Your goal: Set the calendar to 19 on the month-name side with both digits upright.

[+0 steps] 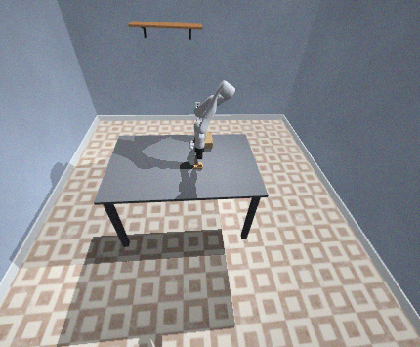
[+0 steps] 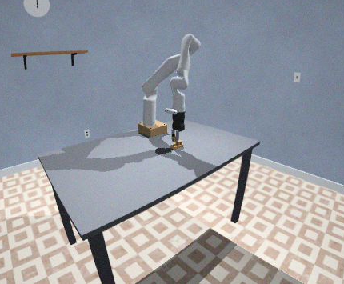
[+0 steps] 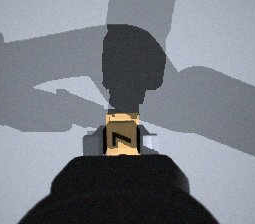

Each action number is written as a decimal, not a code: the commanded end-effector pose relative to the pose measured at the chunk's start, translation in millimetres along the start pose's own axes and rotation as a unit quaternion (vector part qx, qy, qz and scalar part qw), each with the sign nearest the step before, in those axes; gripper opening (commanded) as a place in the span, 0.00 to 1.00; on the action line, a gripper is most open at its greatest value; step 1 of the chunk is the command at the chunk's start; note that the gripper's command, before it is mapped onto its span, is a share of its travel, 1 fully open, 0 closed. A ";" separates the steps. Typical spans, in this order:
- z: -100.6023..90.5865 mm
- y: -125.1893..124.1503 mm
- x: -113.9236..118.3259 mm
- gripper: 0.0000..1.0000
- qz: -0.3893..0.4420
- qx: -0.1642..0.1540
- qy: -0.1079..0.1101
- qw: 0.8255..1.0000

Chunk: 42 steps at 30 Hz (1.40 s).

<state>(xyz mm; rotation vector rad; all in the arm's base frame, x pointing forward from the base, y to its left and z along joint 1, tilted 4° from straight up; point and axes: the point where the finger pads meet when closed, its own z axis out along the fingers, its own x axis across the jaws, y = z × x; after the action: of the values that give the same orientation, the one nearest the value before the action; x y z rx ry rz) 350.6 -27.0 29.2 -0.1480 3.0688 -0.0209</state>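
One tan, block-shaped cube (image 2: 174, 139) (image 3: 122, 131), marked like a 7, sits gripped between the claw's (image 1: 199, 161) (image 2: 175, 138) (image 3: 122, 140) fingers, presumably for turning or seating; the tan calendar tray (image 1: 197, 167) (image 2: 177, 146) lies below the claw, on the grey tabletop (image 1: 145, 181) (image 2: 122, 184) (image 3: 213, 175).

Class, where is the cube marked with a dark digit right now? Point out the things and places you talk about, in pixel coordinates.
In the wrist view, the cube (image 3: 130, 131) sits low, near the centre, between the jaws, just above the black gripper body.

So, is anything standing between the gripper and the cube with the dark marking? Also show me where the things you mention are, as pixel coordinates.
Nothing visible stands between them. The wrist view shows the marked cube (image 3: 122, 127) (image 2: 174, 139) already between the fingers of the gripper (image 1: 199, 160) (image 2: 175, 137) (image 3: 121, 134), with a dark pad at each side. Whether both pads press on it, I can't tell.
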 end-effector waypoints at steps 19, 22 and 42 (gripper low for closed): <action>14.3 -0.5 0.1 0.57 0.001 0.000 0.000 1.000; 16.7 -0.5 0.1 0.57 0.001 0.000 0.000 1.000; 22.1 -0.5 0.1 0.57 0.001 0.000 0.000 1.000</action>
<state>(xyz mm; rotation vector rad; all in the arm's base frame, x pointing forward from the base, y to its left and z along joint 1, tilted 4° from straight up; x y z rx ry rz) 351.7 -27.5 6.9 -0.1470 3.0698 -0.0214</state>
